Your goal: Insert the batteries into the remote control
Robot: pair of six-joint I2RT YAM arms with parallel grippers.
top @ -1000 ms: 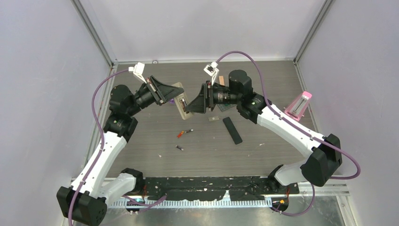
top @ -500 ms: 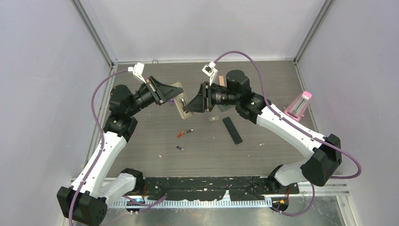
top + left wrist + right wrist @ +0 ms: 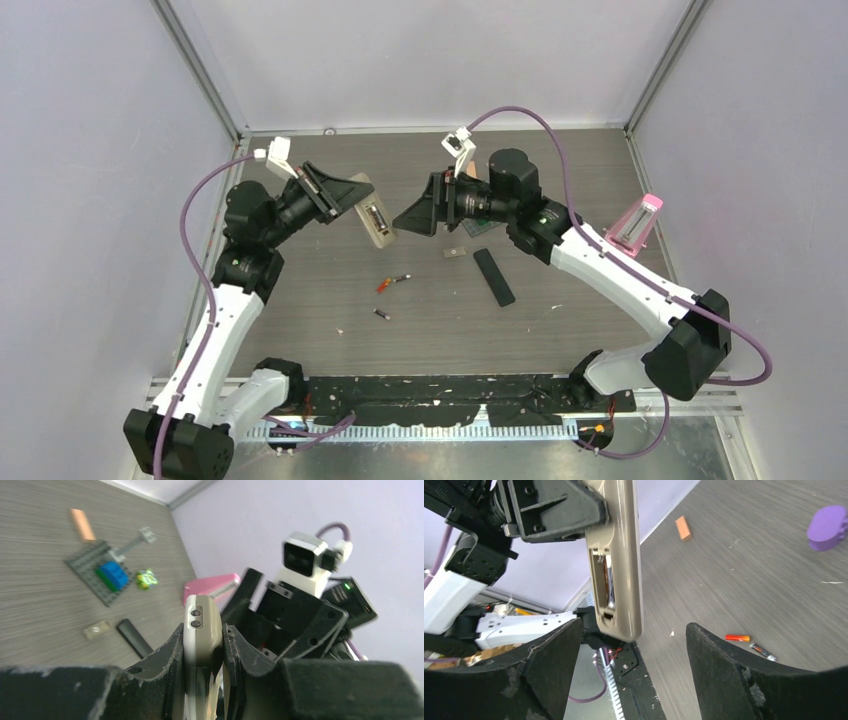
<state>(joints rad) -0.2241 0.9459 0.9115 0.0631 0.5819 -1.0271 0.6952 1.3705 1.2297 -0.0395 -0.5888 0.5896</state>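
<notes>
Jaws of the left end effector [image 3: 203, 640] pinch the beige remote control [image 3: 375, 218] by its sides, holding it above the worktop [image 3: 560, 170]. Its open battery bay, with something silvery and cylindrical inside, faces the right end effector [image 3: 410, 218], whose jaws stand spread just beside the remote control, not touching it. Below the remote control, on the worktop, lies an orange-red battery [image 3: 385, 287]. A dark battery [image 3: 381, 315] lies farther from the remote control, well apart from both end effectors.
</notes>
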